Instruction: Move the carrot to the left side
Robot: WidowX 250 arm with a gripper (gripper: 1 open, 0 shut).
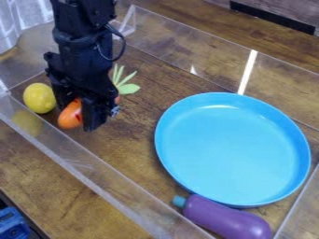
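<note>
Claw (85, 105) pinches the carrot (73, 115), located at nine o'clock, beside the yellow ball (39, 98). Recommended: lower gently, keep the carrot level, release only once supported, avoiding the ball.

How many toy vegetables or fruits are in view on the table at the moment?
3: the yellow ball beside the carrot, which the gripper partly hides, and the eggplant below the blue plate.

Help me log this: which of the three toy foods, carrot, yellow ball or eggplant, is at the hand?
The carrot: the orange one with green leaves, beside the yellow ball. The purple eggplant lies far off, past the blue plate.
</note>
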